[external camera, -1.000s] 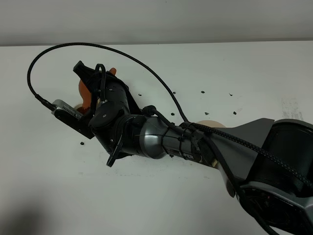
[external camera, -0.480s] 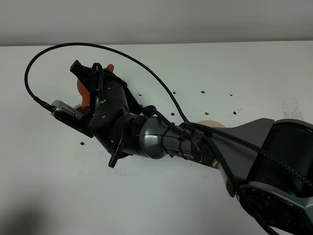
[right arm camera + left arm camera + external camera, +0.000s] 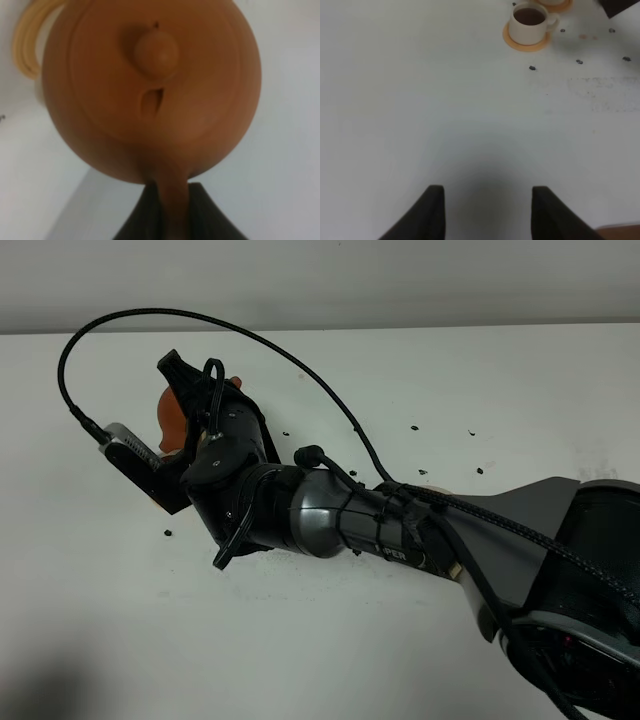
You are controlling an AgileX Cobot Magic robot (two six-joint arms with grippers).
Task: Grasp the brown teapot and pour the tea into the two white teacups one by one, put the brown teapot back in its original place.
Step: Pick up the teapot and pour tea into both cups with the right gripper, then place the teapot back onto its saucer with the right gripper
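Observation:
My right gripper [image 3: 188, 400] reaches across to the far left of the table and is shut on the loop handle of the brown teapot [image 3: 170, 420]. In the right wrist view the teapot [image 3: 150, 85] fills the frame, lid and knob facing the camera, its handle between my fingertips [image 3: 170, 202]. A beige coaster edge [image 3: 22, 42] peeks out behind it. The left wrist view shows one white teacup [image 3: 529, 24] holding dark tea on an orange coaster [image 3: 520, 44], with a second coaster [image 3: 555, 6] just behind. My left gripper [image 3: 487, 210] is open and empty, well short of the cup.
Small black specks [image 3: 414, 428] lie scattered on the white table [image 3: 520, 390]. A sliver of the pale beige coaster [image 3: 428, 487] shows behind the right arm [image 3: 400, 530]. The arm's black cable [image 3: 130, 320] loops above the teapot.
My right wrist has rolled and shifted slightly, tipping the teapot; more of its orange-brown body shows at the left of the gripper. The cable loop has swung with it.

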